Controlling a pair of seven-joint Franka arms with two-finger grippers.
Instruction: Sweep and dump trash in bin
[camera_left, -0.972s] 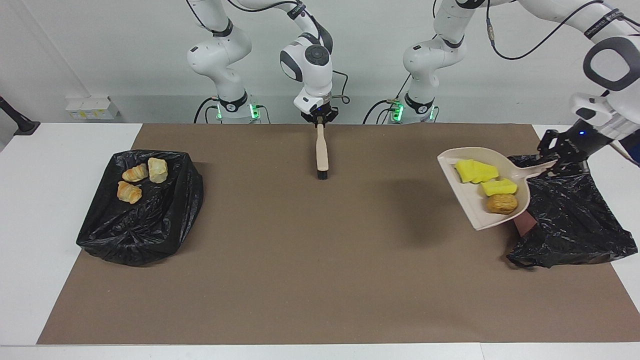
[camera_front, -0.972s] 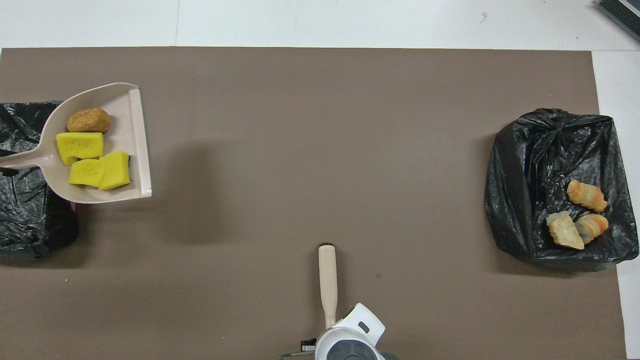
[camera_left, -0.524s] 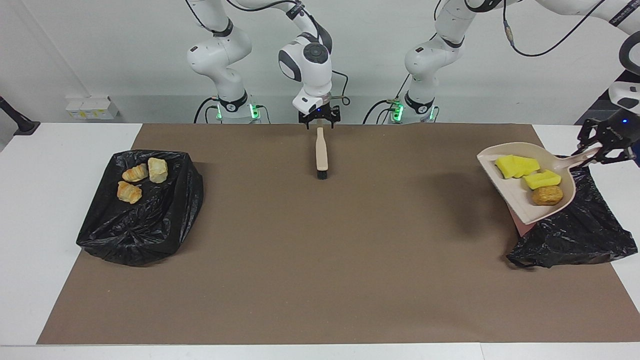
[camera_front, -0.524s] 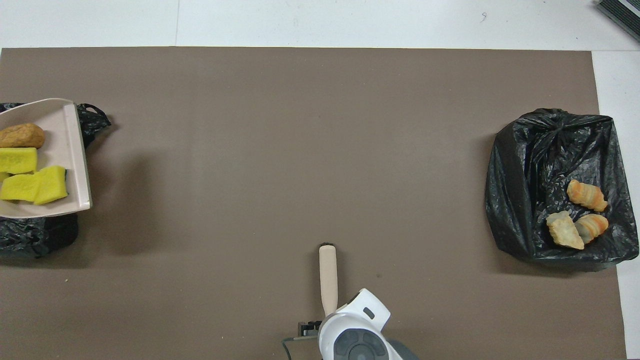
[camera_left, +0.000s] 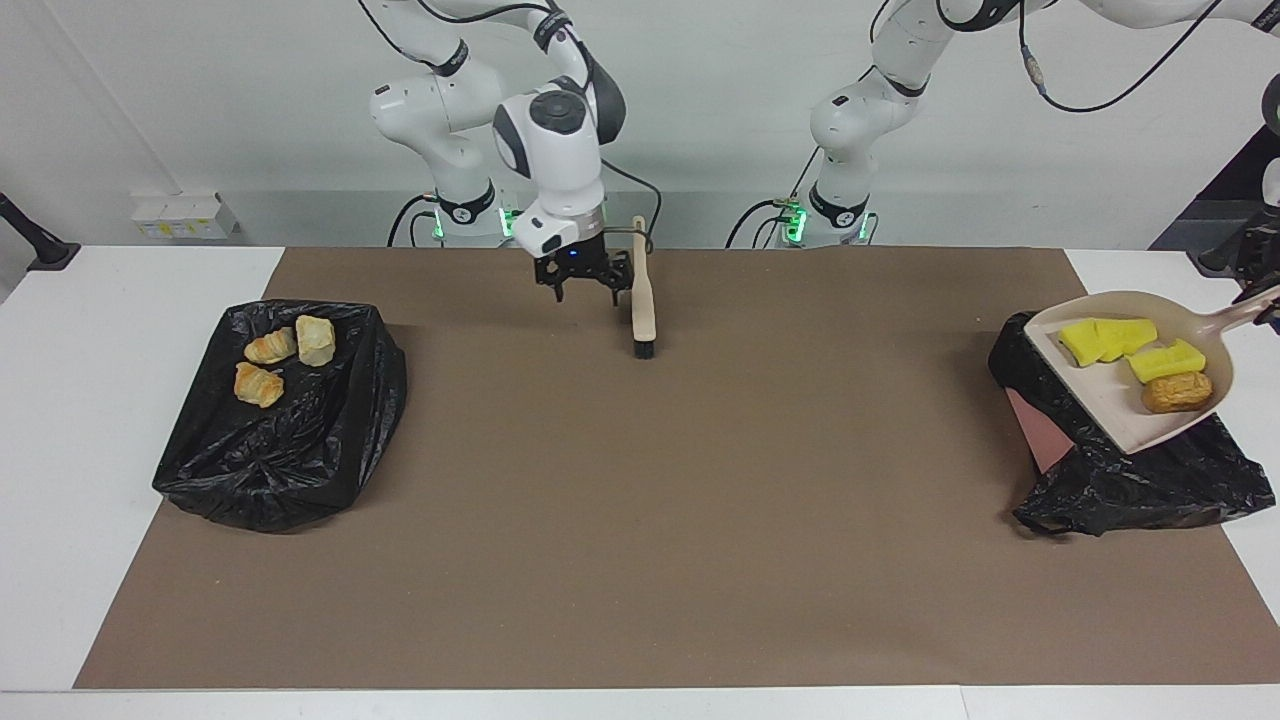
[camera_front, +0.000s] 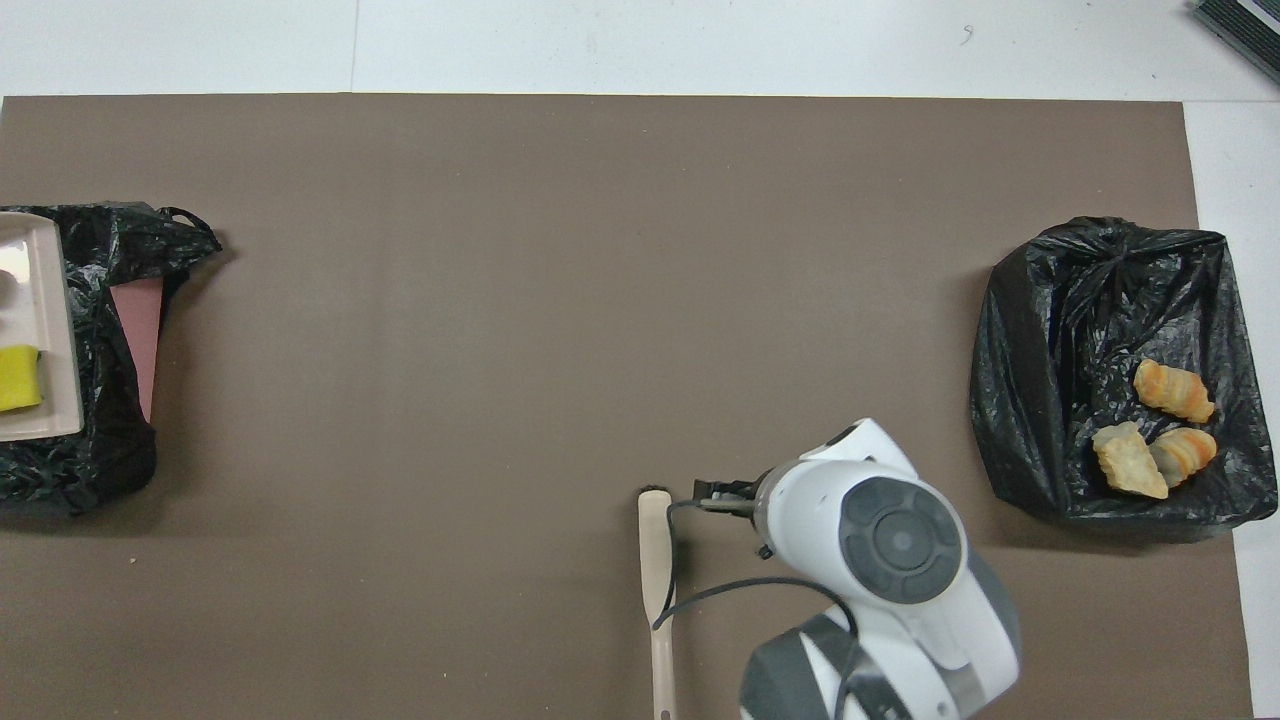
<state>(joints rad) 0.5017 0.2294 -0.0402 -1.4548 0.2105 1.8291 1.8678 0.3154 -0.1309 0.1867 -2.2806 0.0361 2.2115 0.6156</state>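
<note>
1. two black bags sit on the brown mat: one bag at the right arm's end, the other bag at the left arm's end.
2. three bread pieces lie in the bag at the right arm's end, close together; in the overhead view they sit in the part of that bag nearer the robots.
3. one dustpan hangs over the bag at the left arm's end, tilted, its open edge toward the brush.
4. three yellow sponges lie in the dustpan, two touching each other, the third just beside them.
5. one brown bun lies in the dustpan, touching the third sponge, farther from the robots than it.
6. one brush lies flat on the mat, midway between the two bags, handle toward the robots, dark bristles at the end away from them.
7. the right gripper hovers just beside the brush handle, on the side toward the bread bag; its fingers are spread wide and released, gripping nothing.
8. the left gripper is at the edge of the facing view, clenched on the dustpan handle over the bag at its own end.
</note>
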